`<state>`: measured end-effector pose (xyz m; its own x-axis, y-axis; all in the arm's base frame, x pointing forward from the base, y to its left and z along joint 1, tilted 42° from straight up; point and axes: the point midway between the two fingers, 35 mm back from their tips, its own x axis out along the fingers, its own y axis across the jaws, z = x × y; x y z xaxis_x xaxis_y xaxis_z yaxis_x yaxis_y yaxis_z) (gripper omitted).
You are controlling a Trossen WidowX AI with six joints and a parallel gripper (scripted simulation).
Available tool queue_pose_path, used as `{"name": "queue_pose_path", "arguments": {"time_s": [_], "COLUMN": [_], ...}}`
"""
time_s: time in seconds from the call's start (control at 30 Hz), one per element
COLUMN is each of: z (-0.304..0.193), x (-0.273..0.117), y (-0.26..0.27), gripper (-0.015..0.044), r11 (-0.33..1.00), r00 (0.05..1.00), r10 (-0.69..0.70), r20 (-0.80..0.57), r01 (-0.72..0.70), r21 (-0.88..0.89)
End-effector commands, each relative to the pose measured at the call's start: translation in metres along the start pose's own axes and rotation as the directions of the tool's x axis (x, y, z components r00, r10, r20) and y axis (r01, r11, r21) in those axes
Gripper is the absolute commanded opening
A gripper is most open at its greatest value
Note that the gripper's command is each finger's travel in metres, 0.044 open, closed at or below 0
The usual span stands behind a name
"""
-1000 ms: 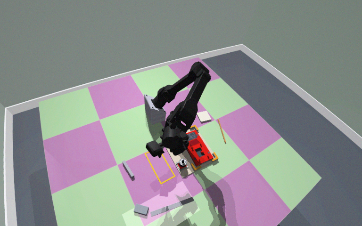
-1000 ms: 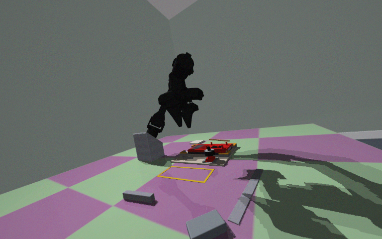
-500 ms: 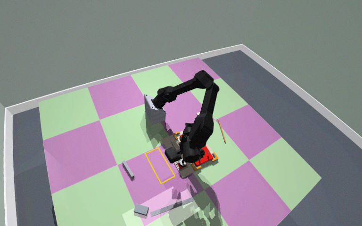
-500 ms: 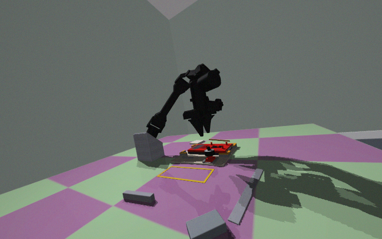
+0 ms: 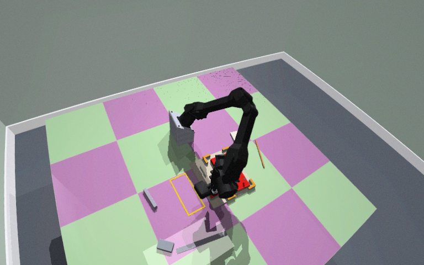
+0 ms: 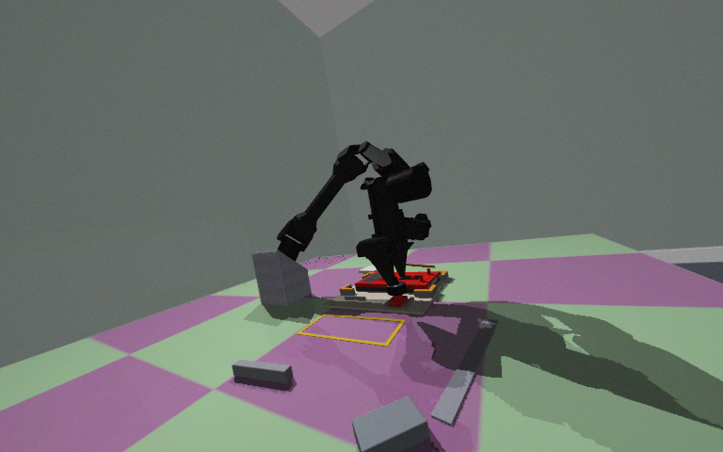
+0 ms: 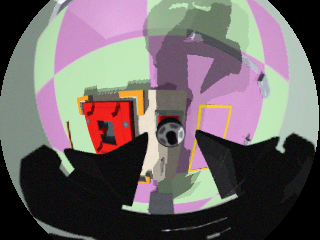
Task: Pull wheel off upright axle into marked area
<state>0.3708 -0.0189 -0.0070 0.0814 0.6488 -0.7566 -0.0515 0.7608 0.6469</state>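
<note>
The wheel (image 5: 213,191) (image 6: 395,288) (image 7: 170,134) (black, grey-faced) sits flat above a red base.

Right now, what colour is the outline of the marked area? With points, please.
Yellow; the marked area (image 5: 179,197) (image 6: 341,340) (image 7: 199,120) shows best in the top view.

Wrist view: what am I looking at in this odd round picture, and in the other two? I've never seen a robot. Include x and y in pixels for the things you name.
The machine is a black jointed robot arm (image 5: 249,125) (image 6: 325,198). The top view looks down on the table, the exterior view looks across it, and the round one comes from a camera near the arm's tip. Its two dark, pointed shapes are fingers of the end effector (image 5: 213,189) (image 6: 398,280) (image 7: 171,132): open, holding nothing. Seen between them is a small black-and-silver wheel (image 5: 213,191) (image 6: 395,288) (image 7: 165,134). Also on the table are a red car-like model (image 5: 243,183) (image 6: 373,286) (image 7: 120,111), a thin orange stick (image 5: 260,154) (image 6: 421,265) (image 7: 69,135) and a yellow rectangular outline (image 5: 179,197) (image 6: 342,339) (image 7: 215,106).
</note>
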Motion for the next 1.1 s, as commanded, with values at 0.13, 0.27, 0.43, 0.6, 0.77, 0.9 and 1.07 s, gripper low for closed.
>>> {"name": "queue_pose_path", "arguments": {"time_s": [0.13,0.27,0.43,0.6,0.77,0.9,1.07], "z": [-0.0043,-0.0043,-0.0043,-0.0042,-0.0042,-0.0041,-0.0041], "x": [0.0141,0.0141,0.0141,0.0135,0.0120,0.0107,0.0090], "y": [0.0017,0.0017,0.0017,0.0016,0.0016,0.0015,0.0014], "gripper": [0.0247,0.0201,0.0168,0.0056,0.0000,0.0000,0.0000], "r11": [1.000,1.000,1.000,1.000,1.000,1.000,1.000], "r00": [1.000,1.000,1.000,1.000,1.000,1.000,1.000], "r10": [0.005,0.005,0.005,0.005,0.005,0.005,0.005], "r20": [-0.013,-0.013,-0.013,-0.013,-0.013,-0.013,-0.012], "r01": [-0.005,-0.005,-0.005,-0.005,-0.005,-0.005,-0.005], "r21": [0.004,0.004,0.004,0.004,0.004,0.005,0.005]}}
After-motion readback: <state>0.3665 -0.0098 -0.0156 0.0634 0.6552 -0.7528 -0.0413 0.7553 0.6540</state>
